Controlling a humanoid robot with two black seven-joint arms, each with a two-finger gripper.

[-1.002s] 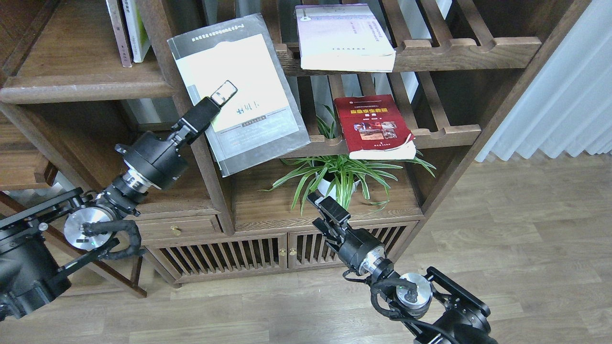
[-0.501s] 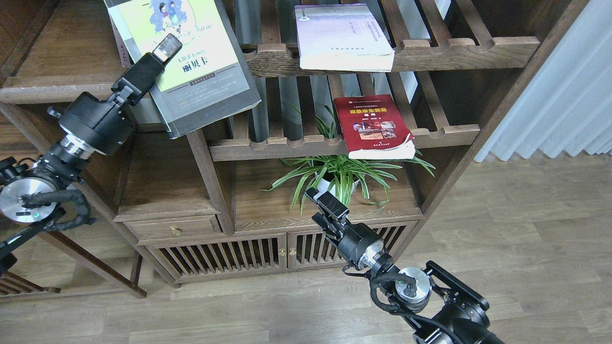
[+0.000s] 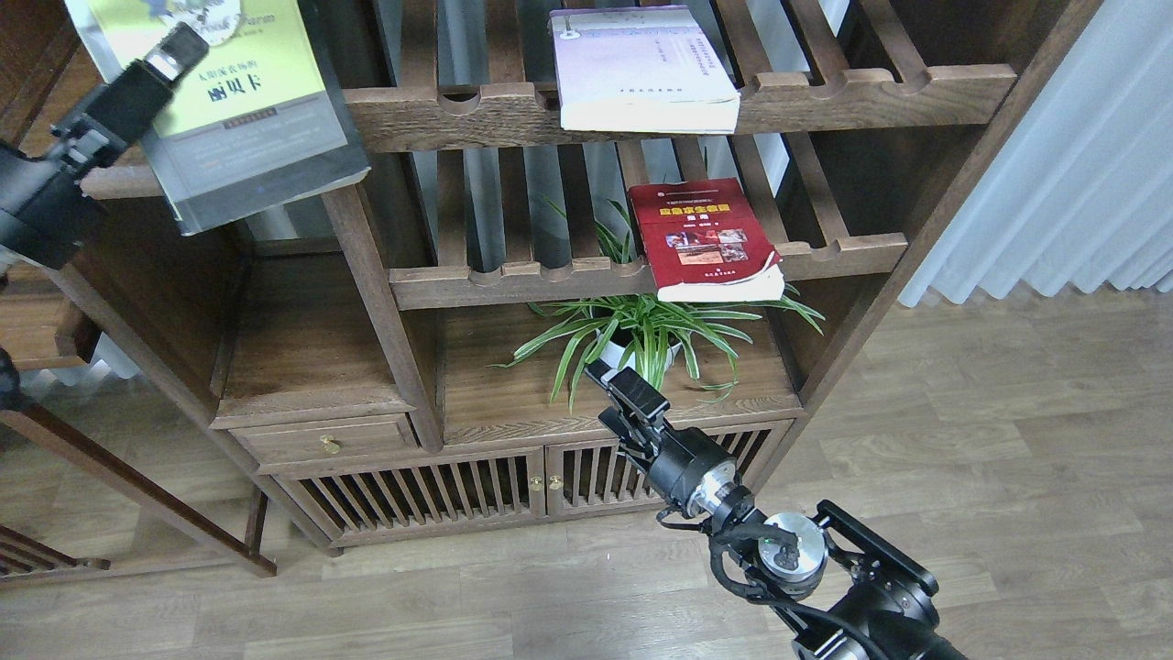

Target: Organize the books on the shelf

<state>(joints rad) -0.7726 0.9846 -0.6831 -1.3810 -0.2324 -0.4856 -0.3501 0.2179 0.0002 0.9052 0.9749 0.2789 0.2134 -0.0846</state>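
My left claw (image 3: 174, 48) is clamped on the grey book (image 3: 220, 101), one finger lying across its yellow-green cover, the other hidden behind it. The book hangs tilted over the front edge of the solid shelf (image 3: 124, 181) at the cabinet's upper left, its lower corner jutting past the post; I cannot tell whether it touches the board. My right claw (image 3: 616, 390) hovers low in front of the plant (image 3: 632, 330), holding nothing; it is seen end-on, so I cannot tell how its fingers stand.

The white book (image 3: 641, 69) lies on the upper slatted rack, its front edge overhanging the notched rail. The red book (image 3: 706, 238) lies on the rack below, also poking out over the rail.

The risks I see: my grip sits near one edge of a heavy book, so it could pivot or slip. Its low corner could also catch the shelf's rounded edge or the post as I push in.
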